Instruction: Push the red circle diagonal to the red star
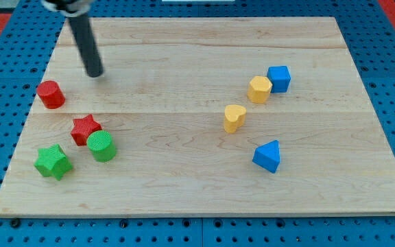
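Note:
The red circle point(50, 94) sits near the board's left edge. The red star point(85, 129) lies below and to the right of it, apart from it. My tip point(95, 72) rests on the board above and to the right of the red circle, a short gap away, and straight above the red star.
A green circle point(101, 146) touches the red star's lower right. A green star point(52, 162) lies at the lower left. On the right are a yellow hexagon point(259, 89), a blue cube point(279, 79), a yellow heart point(234, 117) and a blue triangle point(267, 156). The wooden board point(197, 192) has blue pegboard around it.

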`<action>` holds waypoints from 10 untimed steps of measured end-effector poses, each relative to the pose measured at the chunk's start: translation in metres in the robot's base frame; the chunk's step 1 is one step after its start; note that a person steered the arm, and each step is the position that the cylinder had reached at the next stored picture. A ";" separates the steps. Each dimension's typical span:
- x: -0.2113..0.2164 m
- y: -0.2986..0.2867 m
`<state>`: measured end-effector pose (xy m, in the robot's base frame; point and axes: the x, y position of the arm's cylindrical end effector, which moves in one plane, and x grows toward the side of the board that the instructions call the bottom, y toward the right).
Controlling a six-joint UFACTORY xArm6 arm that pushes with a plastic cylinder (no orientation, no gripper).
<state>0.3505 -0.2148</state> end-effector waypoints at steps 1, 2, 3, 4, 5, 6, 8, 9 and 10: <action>0.021 -0.031; 0.063 -0.021; 0.031 -0.011; 0.015 -0.046; 0.015 -0.090; 0.015 -0.090; 0.050 -0.086; 0.081 -0.077; 0.106 -0.077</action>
<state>0.4564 -0.2919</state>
